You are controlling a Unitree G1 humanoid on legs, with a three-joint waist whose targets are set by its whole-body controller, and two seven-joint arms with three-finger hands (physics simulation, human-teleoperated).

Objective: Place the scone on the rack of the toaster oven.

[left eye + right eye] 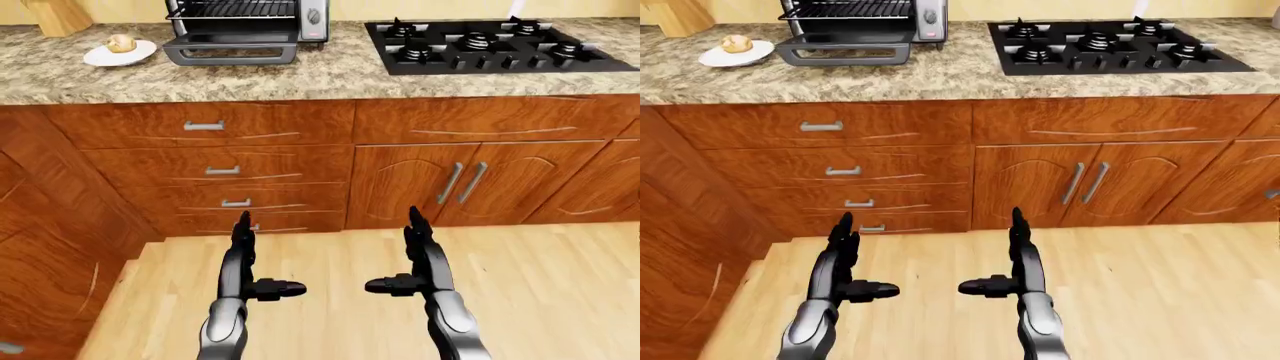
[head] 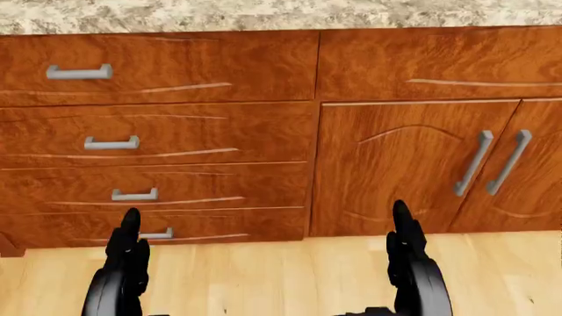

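A pale brown scone [image 1: 121,43] lies on a white plate [image 1: 104,56] at the top left of the left-eye view, on the granite counter [image 1: 330,71]. Just right of it stands the toaster oven [image 1: 246,26] with its door folded down and its wire rack [image 1: 235,8] showing inside. My left hand [image 1: 255,259] and right hand [image 1: 408,255] hang low over the wooden floor, far below the counter, fingers spread and holding nothing.
A black gas cooktop [image 1: 495,43] fills the counter's right part. Below are wooden drawers [image 1: 215,171] with metal handles and cabinet doors [image 1: 450,184]. A wooden block [image 1: 58,15] stands at the top left. A cabinet side [image 1: 40,255] runs down the left.
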